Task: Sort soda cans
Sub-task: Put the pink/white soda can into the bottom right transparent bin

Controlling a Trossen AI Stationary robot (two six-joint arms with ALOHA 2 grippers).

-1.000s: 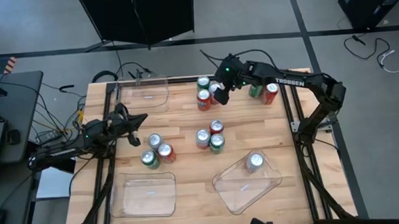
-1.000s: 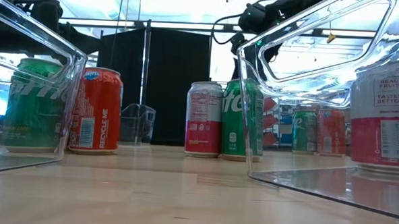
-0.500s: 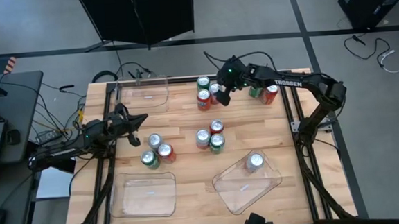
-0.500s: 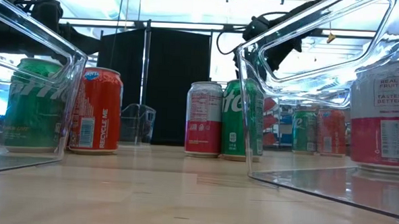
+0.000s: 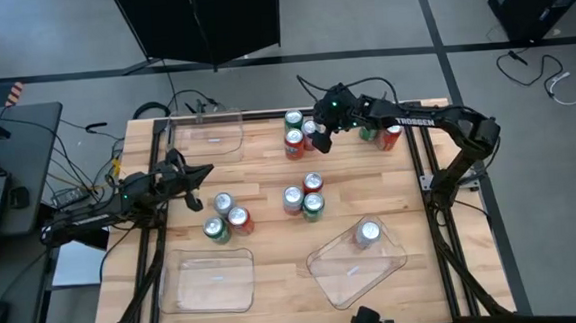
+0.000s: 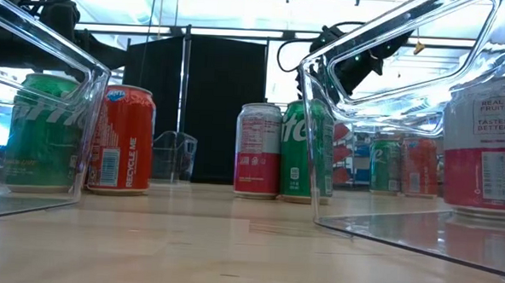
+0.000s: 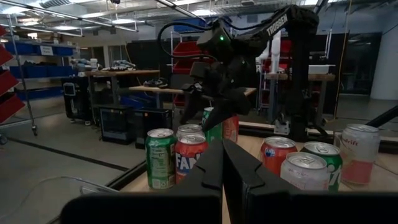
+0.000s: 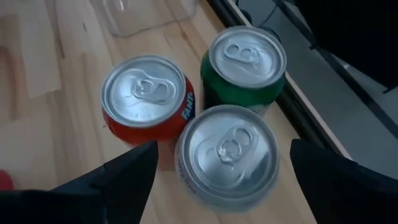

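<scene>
Three soda cans stand together at the table's far middle: a red one (image 8: 149,99), a green one (image 8: 245,62) and a silver-white one (image 8: 227,155). My right gripper (image 8: 222,149) hangs open just above the silver-white can (image 5: 309,129), one finger on each side of its top and clear of it. In the high view the right gripper (image 5: 319,136) slants down over this group. My left gripper (image 5: 195,176) waits shut at the table's left side, pointing across the table, and its shut fingers (image 7: 221,168) hold nothing.
Other cans stand in a group left of centre (image 5: 225,215), in a group at the centre (image 5: 306,197), and as a pair at the far right (image 5: 380,132). One can (image 5: 368,234) stands in the tilted clear tray (image 5: 345,273). Two more clear trays (image 5: 208,136) (image 5: 207,280) lie on the left.
My right gripper has come down toward the far-middle group of cans and tipped more steeply downward. It now stands over the silver-white can. The cans have stayed in place.
</scene>
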